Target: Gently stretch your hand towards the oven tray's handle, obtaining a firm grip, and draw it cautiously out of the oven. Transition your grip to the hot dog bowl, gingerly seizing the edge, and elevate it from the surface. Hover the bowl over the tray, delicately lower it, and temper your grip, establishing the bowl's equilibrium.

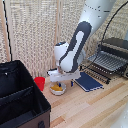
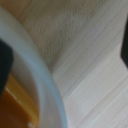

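White and round, the hot dog bowl sits upright on the pale wooden counter, its mouth facing up with yellowish food pieces inside; being round, it has no long axis to speak of. The fingers hang straight down over it from the white and grey arm, their tips at or just above the rim. In the wrist view the bowl's thick white rim sweeps in a curve between two dark blurred shapes at either edge of the picture, seemingly the fingers, so they look spread apart with the rim between them, one over the orange-yellow food and the other outside the bowl over bare wood; whether either pad touches the rim cannot be told. A red cup stands just beside the bowl, and a dark blue flat slab lies near on the other side. Well apart from the fingers, the oven tray lies drawn out in front of the oven, its bars running away from the oven. A large black case is near the bowl too.
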Controlling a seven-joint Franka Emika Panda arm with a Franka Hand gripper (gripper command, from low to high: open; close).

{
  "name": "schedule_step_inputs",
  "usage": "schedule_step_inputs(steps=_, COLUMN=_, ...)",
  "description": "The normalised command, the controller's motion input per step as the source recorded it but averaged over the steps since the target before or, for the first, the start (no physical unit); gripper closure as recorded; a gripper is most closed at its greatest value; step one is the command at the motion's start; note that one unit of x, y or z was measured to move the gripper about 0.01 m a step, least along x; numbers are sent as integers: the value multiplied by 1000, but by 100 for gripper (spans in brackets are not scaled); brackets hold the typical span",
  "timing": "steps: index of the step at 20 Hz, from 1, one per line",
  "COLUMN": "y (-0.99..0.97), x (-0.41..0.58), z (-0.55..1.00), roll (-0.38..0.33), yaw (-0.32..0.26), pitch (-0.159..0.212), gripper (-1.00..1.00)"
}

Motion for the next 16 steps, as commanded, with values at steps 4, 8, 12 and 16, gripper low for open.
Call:
schedule_step_inputs(steps=4, y=-34, x=75, z=0, roll=-1, yaw=27, pitch=-4, gripper=100)
schedule_step_inputs(steps=8, y=0, x=0, z=0, roll=0, yaw=-9, pitch=-14, gripper=100)
schedule_step_inputs(steps=12, y=0, x=8, z=66, roll=15, yaw=-71, pitch=-15, gripper=100)
schedule_step_inputs(steps=16, y=0, x=1, z=385, roll=8, yaw=-83, pitch=12, gripper=100)
